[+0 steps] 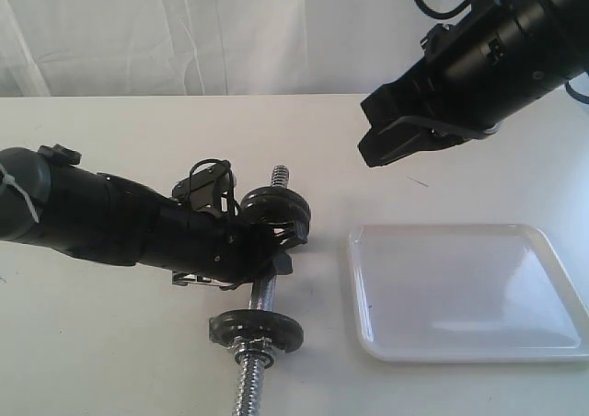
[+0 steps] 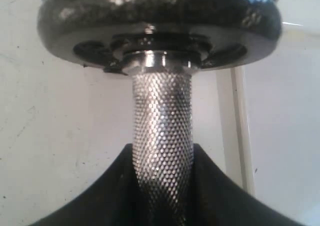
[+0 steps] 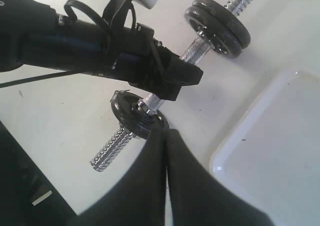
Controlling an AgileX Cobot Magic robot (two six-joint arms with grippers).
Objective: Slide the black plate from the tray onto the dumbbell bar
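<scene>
Knurling covers the chrome dumbbell bar (image 2: 162, 136) between black plates (image 1: 274, 206).

The exterior view looks down from in front and above onto the white desk (image 1: 110, 342), facing a pale curtain (image 1: 184, 29) behind it. The left wrist view sits very close, looking along the dumbbell bar (image 2: 162, 121) toward its black plates (image 2: 160, 16). The right wrist view hangs higher, looking down past the right gripper (image 3: 166, 151). All three views share the bar and the edge of the tray (image 1: 368, 342).
</scene>
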